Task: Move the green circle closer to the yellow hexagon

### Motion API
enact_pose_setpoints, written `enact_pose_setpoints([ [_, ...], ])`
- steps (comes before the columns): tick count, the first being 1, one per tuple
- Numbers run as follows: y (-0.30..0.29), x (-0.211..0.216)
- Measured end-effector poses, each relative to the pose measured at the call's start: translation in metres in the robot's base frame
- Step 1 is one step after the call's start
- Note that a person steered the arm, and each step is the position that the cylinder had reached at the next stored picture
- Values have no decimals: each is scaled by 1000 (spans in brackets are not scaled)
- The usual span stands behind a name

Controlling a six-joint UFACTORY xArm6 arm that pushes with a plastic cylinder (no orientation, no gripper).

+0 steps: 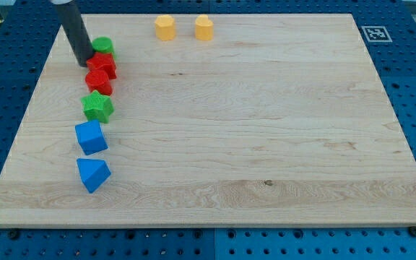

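- The dark rod is coming down from the far left corner of the wooden board (266, 144), pointing straight down, and my tip (85, 63) is resting on the board right against the left side of the green circle (103, 45)
- Being a bare rod, it has no jaws to spread or press together; it is pinching nothing, only touching at its end
- The green circle is sitting at the far end of a column of blocks running along the board's left side, partly hidden behind the rod and the red block nearest it
- Just in front of it two red blocks are lying pressed together, the farther red block (103, 63) touching the circle and the nearer red block (98, 81) touching that one; their exact shapes are hard to make out
- Next toward the near edge, the green star (97, 106) is sitting just beside the nearer red block
- The blue cube (91, 136) and then the blue triangle (92, 174) are following it, each standing a little apart
- Two yellow blocks are sitting side by side at the far edge: the left yellow hexagon (165, 27) and the right yellow block (204, 27), whose shape is harder to tell
- The green circle is lying well apart from the yellow pair, off to their left, with bare wood between them
- A blue perforated table (410, 79) is surrounding the board
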State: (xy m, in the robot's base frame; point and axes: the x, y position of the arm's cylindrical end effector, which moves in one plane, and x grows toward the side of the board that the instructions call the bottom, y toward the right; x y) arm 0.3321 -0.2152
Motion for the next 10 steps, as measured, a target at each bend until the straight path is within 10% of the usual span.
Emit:
enact_pose_setpoints([
  [6,76,-85],
  [10,23,-127],
])
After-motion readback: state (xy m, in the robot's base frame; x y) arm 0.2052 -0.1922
